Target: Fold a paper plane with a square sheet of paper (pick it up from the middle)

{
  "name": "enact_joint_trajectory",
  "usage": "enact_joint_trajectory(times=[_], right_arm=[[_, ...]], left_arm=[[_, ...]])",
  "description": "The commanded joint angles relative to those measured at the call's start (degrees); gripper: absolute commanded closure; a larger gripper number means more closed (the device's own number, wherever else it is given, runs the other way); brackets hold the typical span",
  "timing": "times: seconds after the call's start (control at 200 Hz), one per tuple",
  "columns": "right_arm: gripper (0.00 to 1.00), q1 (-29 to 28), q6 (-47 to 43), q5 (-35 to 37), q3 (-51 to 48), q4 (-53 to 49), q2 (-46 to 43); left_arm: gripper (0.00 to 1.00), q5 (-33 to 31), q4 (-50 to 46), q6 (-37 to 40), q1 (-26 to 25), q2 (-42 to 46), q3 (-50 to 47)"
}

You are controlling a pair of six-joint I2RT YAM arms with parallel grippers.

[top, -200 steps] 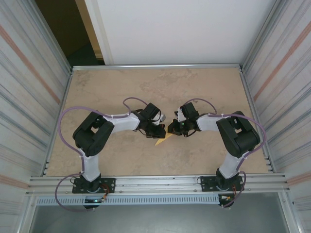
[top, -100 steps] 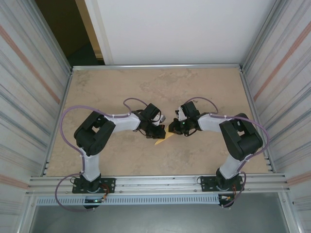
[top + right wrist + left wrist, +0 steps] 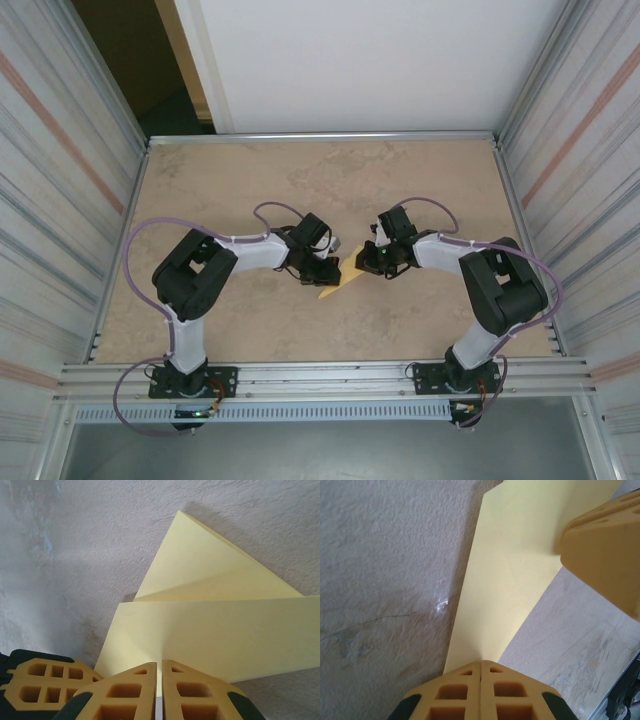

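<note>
The square sheet of paper (image 3: 338, 286), pale yellow and folded into a pointed shape, lies mid-table between both grippers. My left gripper (image 3: 326, 270) is shut, its closed tips (image 3: 481, 664) resting on the narrow end of the paper (image 3: 505, 580); I cannot tell whether any paper is pinched. My right gripper (image 3: 366, 264) is slightly open at the edge of a long flap, with paper showing in the slit between its jaws (image 3: 159, 664). That flap (image 3: 215, 635) stands over a triangular layer behind it. The right gripper's finger (image 3: 610, 550) shows in the left wrist view.
The beige table (image 3: 250, 180) is ringed by a metal rail (image 3: 320, 137), with corrugated walls left and right. A dark doorway (image 3: 130, 60) opens at the far left. Purple cables (image 3: 135, 250) loop off both arms. Bare table stretches behind and to both sides.
My right gripper and forearm have shifted a little to the right, and more of the yellow paper shows between the grippers. The left arm has stayed put.
</note>
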State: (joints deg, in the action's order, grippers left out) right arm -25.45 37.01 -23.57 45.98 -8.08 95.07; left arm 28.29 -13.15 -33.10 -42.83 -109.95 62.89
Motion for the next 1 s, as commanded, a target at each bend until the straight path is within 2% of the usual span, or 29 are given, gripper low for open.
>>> enact_joint_trajectory(times=[0.0,0.481,0.717,0.992], right_arm=[[0.90,0.4,0.4,0.9,1.0,-1.6,1.9],[0.91,1.8,-1.8,-0.4,-0.5,-1.7,4.9],[0.91,2.3,-2.4,-1.6,0.3,-1.9,5.5],[0.91,2.7,-2.4,-1.8,0.3,-2.0,6.0]], left_arm=[[0.96,-2.0,-2.7,-0.5,-0.2,-1.1,-0.9],[0.93,0.7,4.0,-0.5,-0.3,2.5,1.4],[0.92,1.3,0.5,1.4,-0.8,-2.8,7.6],[0.92,-1.4,-5.4,3.6,-1.9,-6.4,11.3]])
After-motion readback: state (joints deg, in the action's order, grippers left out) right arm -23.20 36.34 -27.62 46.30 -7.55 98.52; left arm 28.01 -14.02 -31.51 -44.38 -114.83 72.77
